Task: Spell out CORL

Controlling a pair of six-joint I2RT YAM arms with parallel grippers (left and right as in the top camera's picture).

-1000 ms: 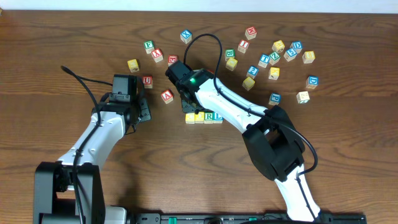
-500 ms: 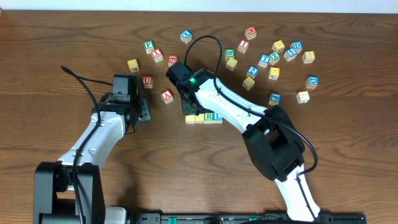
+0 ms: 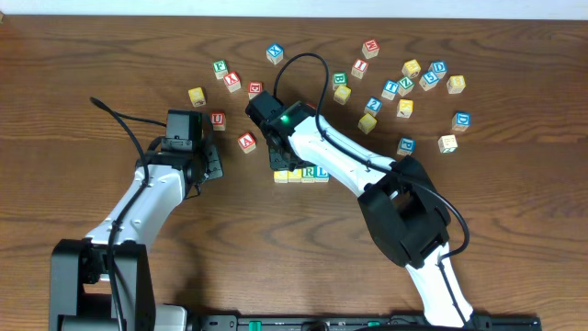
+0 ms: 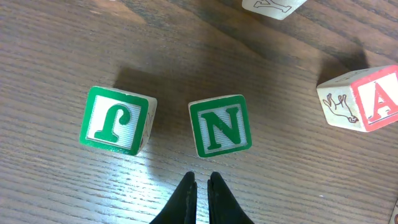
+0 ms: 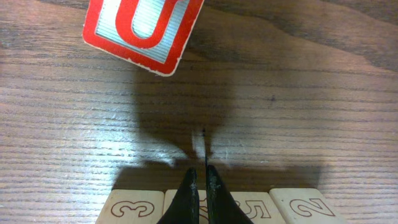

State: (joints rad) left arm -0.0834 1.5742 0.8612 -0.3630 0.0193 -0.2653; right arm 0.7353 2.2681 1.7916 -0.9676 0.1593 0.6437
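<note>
A row of four letter blocks (image 3: 301,173) lies on the table; from overhead I read R and L on its right end. In the right wrist view the same row (image 5: 214,208) shows numbered side faces along the bottom edge. My right gripper (image 5: 200,173) is shut and empty, its tips just above the second block of the row; it also shows in the overhead view (image 3: 281,158). My left gripper (image 4: 200,179) is shut and empty, just in front of a green N block (image 4: 221,126); it also shows in the overhead view (image 3: 209,162).
A green J block (image 4: 115,120) and a red A block (image 4: 364,98) lie near the N. A red U block (image 5: 143,28) lies beyond the row. Several loose letter blocks (image 3: 404,87) are scattered at the back right, and more at the back left (image 3: 225,78).
</note>
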